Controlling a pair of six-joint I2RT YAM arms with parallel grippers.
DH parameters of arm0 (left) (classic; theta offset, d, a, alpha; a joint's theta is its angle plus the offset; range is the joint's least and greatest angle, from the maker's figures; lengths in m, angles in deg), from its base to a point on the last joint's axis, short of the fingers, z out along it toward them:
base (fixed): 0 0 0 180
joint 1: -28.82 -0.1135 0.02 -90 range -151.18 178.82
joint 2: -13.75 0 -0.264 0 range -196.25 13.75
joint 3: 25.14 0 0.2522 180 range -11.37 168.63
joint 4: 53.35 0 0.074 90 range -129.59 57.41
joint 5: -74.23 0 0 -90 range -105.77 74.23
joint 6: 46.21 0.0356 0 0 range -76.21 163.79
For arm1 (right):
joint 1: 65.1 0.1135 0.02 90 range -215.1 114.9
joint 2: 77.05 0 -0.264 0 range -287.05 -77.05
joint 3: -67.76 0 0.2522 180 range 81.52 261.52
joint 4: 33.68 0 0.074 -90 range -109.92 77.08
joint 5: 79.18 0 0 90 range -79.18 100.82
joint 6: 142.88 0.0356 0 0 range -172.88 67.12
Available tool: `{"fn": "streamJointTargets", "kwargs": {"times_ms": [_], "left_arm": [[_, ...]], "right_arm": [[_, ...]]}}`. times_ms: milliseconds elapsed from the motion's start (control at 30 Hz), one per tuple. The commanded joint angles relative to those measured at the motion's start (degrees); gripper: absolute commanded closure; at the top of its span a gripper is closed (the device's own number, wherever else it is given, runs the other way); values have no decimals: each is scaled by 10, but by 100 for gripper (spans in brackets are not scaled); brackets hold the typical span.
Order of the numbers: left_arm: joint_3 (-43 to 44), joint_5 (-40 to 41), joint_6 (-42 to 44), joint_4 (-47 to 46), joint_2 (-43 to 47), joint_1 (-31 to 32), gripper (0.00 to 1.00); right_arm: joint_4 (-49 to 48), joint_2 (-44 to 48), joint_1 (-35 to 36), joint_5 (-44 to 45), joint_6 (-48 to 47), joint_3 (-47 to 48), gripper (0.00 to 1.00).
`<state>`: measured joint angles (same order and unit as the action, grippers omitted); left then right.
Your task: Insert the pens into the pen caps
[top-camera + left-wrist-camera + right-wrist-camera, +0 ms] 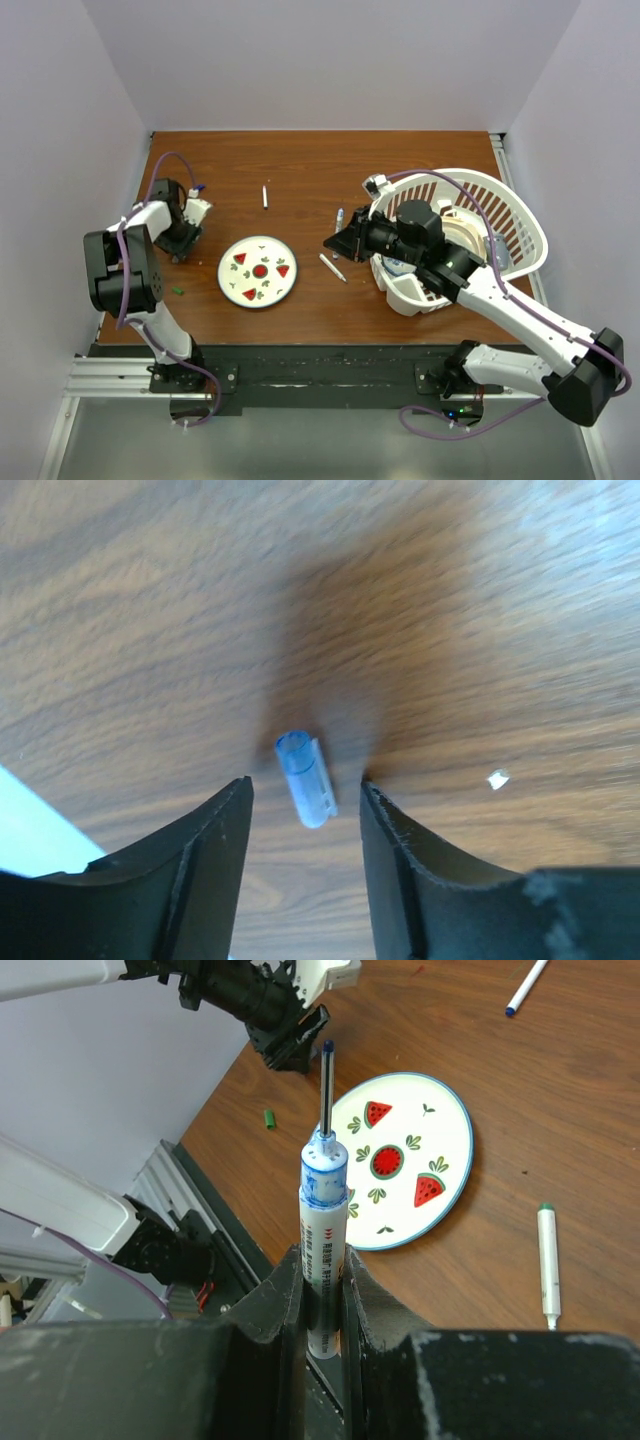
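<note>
The left gripper (305, 788) is shown partly open astride a blue cap (304, 778) laid on the table (150, 600), while a white, blue-tipped pen (323, 1210) is clamped in the right gripper (323, 1282).

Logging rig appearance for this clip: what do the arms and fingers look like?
Both arms are white links with black joint housings: left arm, right arm. A purple cable loops along each. The fingers are matte black and tapered, with scuffed edges.

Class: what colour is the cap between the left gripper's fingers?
The cap is blue; the left wrist view shows it best.
</note>
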<state>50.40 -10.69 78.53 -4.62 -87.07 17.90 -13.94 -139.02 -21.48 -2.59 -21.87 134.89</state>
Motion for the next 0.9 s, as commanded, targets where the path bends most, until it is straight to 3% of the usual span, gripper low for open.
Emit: {"fn": "streamJointTargets", "kwargs": {"times_ms": [0,200,467,533,767,867], "left_arm": [[19,-48,-11,-9,-19,-2,53],[47,-123,-22,25,-50,0,80],[47,-137,-30,-9,-18,84,92],[41,-113,-16,-16,-11,105,100],[59,-114,39,-42,57,149,100],[73,-124,79,-38,78,205,100]], "right_arm": [[-11,16,2,14,-9,0,100],[-8,26,2,25,-11,-1,100],[-17,34,2,31,-12,-5,100],[-18,35,2,30,-12,-5,100],[-15,49,2,41,-16,-3,100],[-12,55,2,46,-16,0,100]]}}
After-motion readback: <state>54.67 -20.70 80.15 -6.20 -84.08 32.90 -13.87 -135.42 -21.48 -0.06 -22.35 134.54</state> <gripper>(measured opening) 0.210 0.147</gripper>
